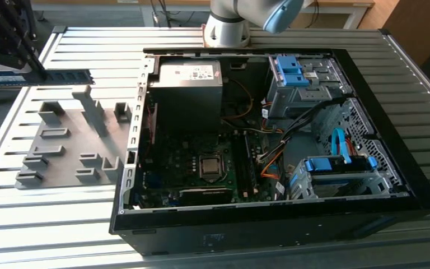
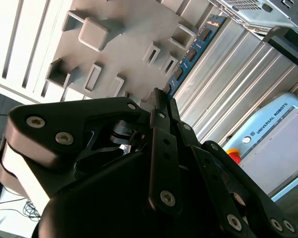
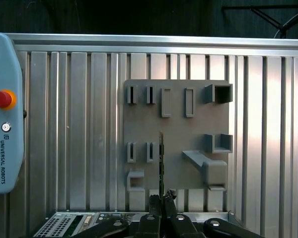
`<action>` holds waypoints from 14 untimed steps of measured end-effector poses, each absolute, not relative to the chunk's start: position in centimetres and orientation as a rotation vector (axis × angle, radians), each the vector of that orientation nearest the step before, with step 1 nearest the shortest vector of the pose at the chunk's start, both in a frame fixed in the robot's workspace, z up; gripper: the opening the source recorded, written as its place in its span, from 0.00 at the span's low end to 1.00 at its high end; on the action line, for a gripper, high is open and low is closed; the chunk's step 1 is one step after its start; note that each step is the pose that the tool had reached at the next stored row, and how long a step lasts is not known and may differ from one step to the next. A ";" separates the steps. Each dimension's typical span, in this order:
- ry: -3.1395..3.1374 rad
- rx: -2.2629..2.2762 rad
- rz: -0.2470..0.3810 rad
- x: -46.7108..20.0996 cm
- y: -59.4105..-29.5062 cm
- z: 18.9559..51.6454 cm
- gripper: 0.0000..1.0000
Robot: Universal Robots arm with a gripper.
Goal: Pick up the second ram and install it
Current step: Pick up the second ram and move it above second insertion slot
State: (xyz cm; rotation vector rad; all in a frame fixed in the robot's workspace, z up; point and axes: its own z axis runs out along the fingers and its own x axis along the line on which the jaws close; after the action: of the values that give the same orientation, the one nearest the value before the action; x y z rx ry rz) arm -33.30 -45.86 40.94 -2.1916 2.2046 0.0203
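The second ram (image 1: 51, 77) hangs level in the air, clear of the bench (image 1: 20, 224). It sits near the bench's far corner on the exterior view's left, above the far end of the grey fixture plate (image 1: 73, 157) that lies along that edge. The gripper (image 1: 36, 70) has its fingers (image 2: 161, 106) clamped on the stick, and the open computer case (image 1: 416, 185) stands well apart, toward the bench's opposite edge.
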 end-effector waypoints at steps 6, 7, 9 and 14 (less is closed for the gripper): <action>2.205 -2.192 0.020 -32.5 -45.9 40.9 0.14; 2.205 -2.192 0.020 -32.3 -45.9 40.9 0.14; 2.205 -2.192 0.020 -31.9 -45.9 40.9 0.14; 2.205 -2.192 0.020 -30.7 -45.9 40.9 0.14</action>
State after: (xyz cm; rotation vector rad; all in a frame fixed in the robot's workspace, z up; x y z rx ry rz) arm -30.65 -45.86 40.93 -2.1917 2.2046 0.0203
